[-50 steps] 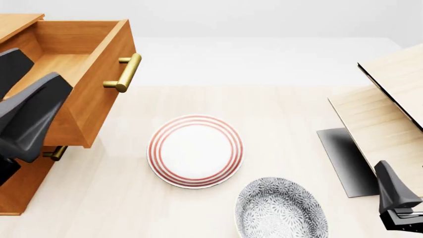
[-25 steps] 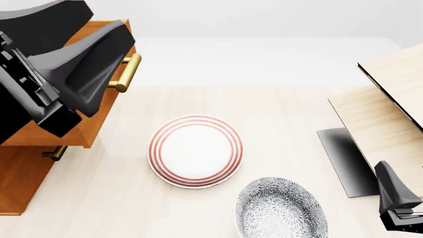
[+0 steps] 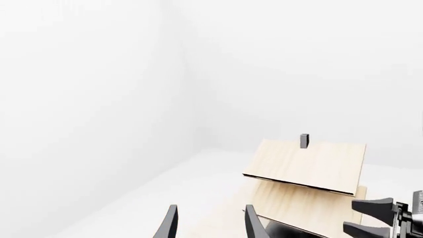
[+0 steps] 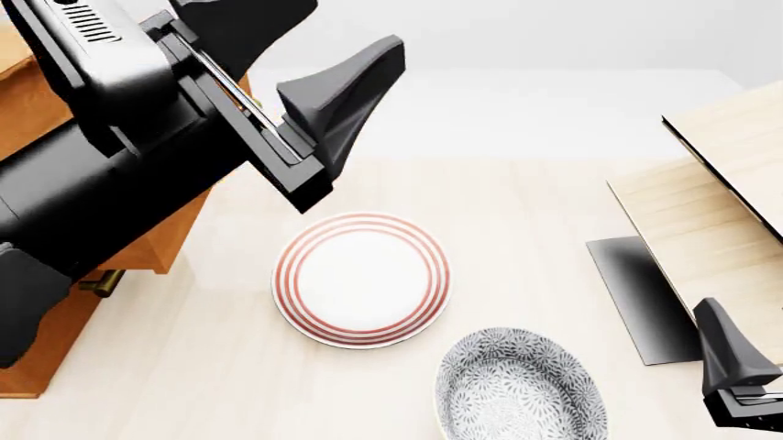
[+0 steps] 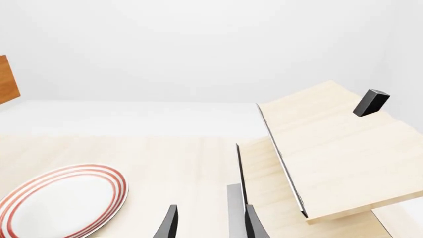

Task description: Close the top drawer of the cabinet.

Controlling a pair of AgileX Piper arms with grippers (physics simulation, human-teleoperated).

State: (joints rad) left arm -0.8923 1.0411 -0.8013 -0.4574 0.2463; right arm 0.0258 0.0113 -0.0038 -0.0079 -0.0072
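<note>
White walls and a pale wooden desk (image 4: pixel 538 192) frame our scene. At the left edge of the front view we see the cabinet (image 4: pixel 37 353), and above it the top drawer (image 4: pixel 165 243), mostly hidden behind our left arm, so we cannot tell how far out it stands; its brass handle is covered. Our left gripper (image 4: pixel 293 55) sits high in the upper left, fingers apart and holding nothing. Our right gripper (image 5: pixel 208 223) waits at the lower right, fingers apart too, near the slanted light-wood structure (image 4: pixel 716 220). We judge the drawer stiff and fairly heavy, sliding on its runners, so a flat push on its front panel beside the handle should serve. We read no writing or labels anywhere.
</note>
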